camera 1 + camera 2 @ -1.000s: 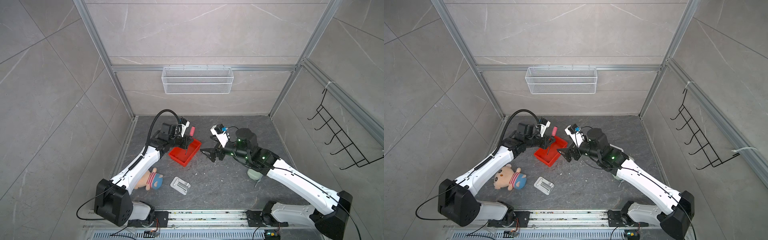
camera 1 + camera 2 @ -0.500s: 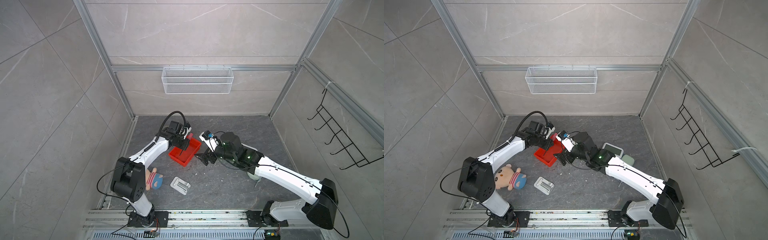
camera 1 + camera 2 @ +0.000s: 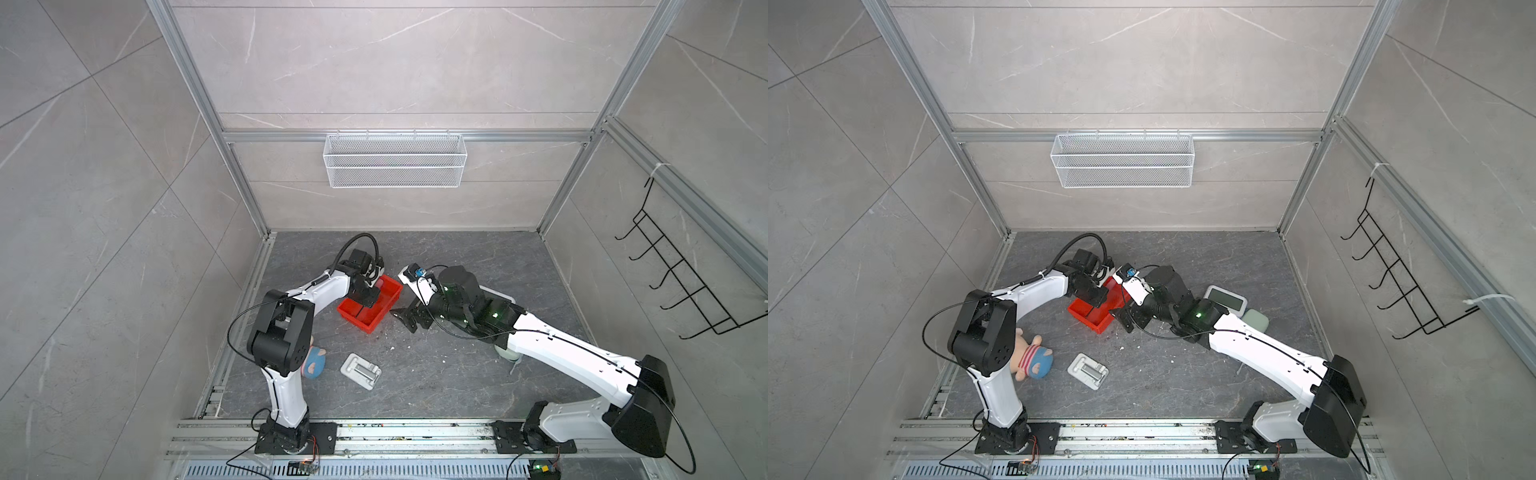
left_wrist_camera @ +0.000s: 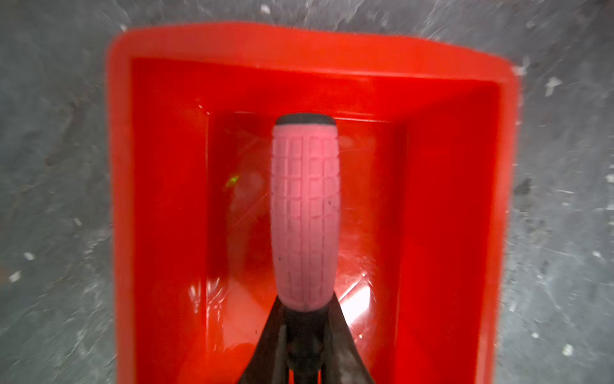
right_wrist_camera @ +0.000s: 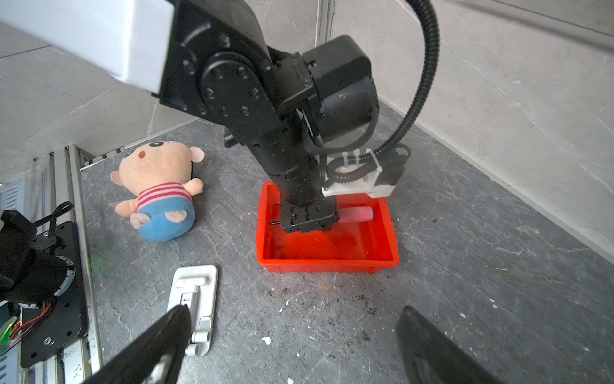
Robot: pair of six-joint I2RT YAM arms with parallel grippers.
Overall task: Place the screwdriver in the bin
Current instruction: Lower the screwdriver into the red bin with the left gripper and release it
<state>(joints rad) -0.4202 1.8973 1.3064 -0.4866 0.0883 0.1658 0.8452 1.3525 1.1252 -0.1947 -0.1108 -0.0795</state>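
Red plastic surrounds the screwdriver (image 4: pixel 304 212), which is clamped at its collar by the left gripper (image 4: pixel 304 335), low inside the bin (image 4: pixel 448 199). If it is let go askew, its shaft could be hung on the rim. The right gripper (image 5: pixel 294 316) is held wide and empty. A gritty grey tabletop (image 3: pixel 436 374) is enclosed by tiled walls (image 3: pixel 395 62).

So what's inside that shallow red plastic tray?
A small screwdriver with a ribbed pink-red handle, clamped in the left gripper, low between the walls of the tray. The gripper covers most of its shaft; nothing else shows inside.
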